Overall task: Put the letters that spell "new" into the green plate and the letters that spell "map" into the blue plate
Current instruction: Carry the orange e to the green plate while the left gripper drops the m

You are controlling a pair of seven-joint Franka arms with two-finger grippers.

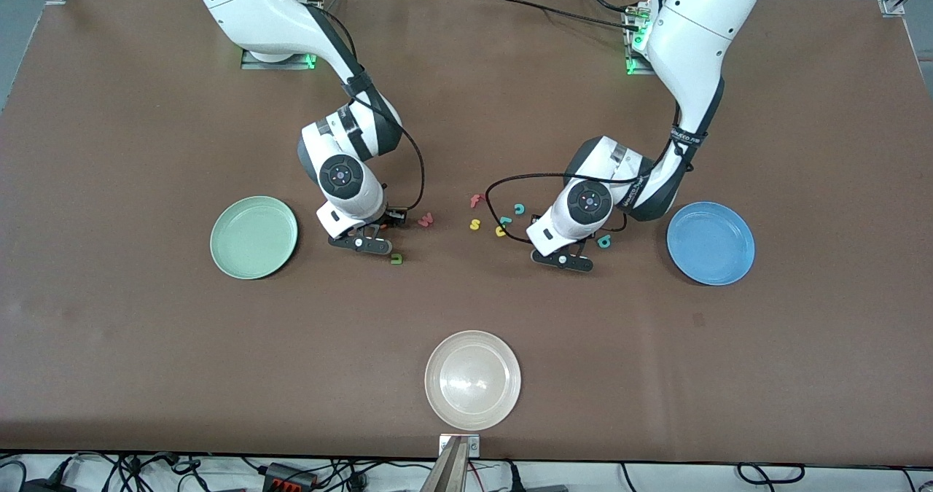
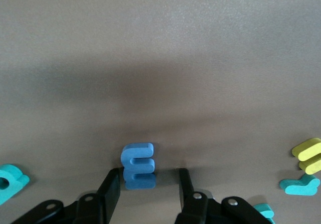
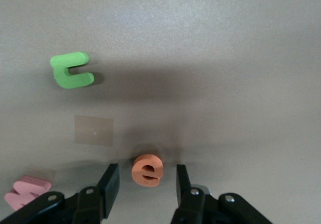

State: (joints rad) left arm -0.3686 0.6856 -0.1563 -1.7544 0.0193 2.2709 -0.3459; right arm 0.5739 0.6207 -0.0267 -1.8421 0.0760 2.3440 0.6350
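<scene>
Both arms look to be at the pick-up step; to do it well, each claw should settle until its fingers straddle the letter squarely, then close evenly so the small foam piece does not tip or squirt out.

The left claw [image 2: 148, 186] is low over the surface, partly open with nothing gripped; the blue m [image 2: 138, 165] lies between its fingers, apart from both.

The right claw [image 3: 147, 184] is likewise partly open and holds nothing; the orange e [image 3: 147, 170] sits between its fingers, with gaps on each side.

The green n [image 1: 396, 259] and pink w [image 1: 426, 219] lie near the right claw; the green plate [image 1: 226, 259] and blue plate [image 1: 738, 262] hold nothing.
</scene>
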